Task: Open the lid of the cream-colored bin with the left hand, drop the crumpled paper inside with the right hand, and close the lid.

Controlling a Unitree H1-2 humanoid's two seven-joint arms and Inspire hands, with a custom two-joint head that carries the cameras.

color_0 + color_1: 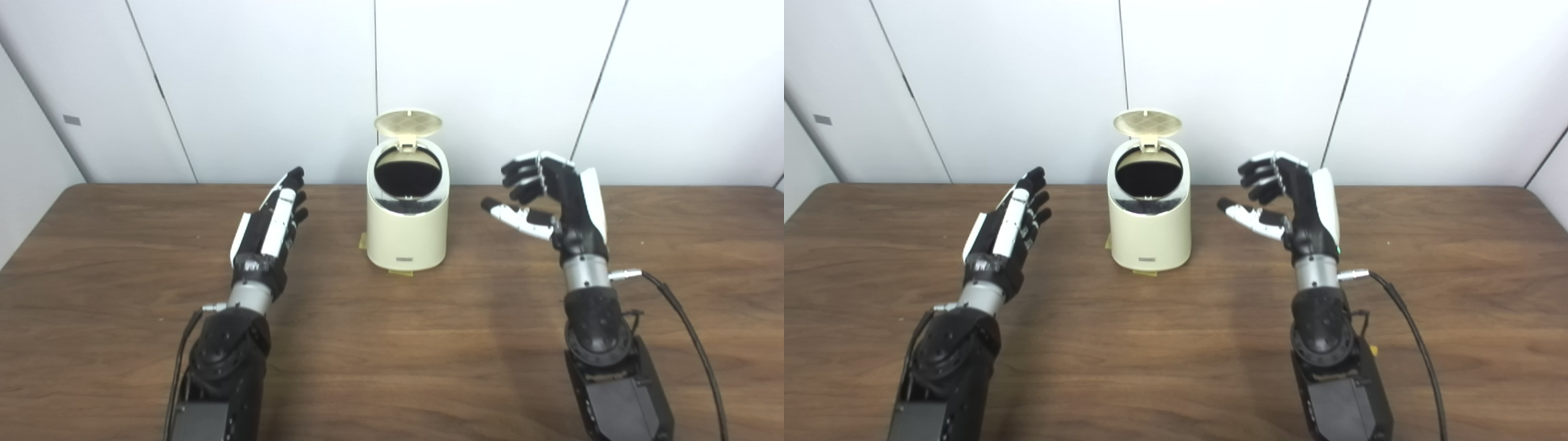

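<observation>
**What the views keep out of sight**

The inside of the cream-colored bin (407, 229) is a dark hollow below its open mouth; whether anything lies in there cannot be told. The small label low on the bin's front is too small to read. A yellowish scrap (362, 241) peeps out at the bin's base, mostly covered by the bin, so what it is stays unclear. The left hand (272, 223), left of the bin, shows only its back; its palm is hidden. Both forearms are cut off by the bottom edge, as is the cable (692, 343) right of the bin.
</observation>
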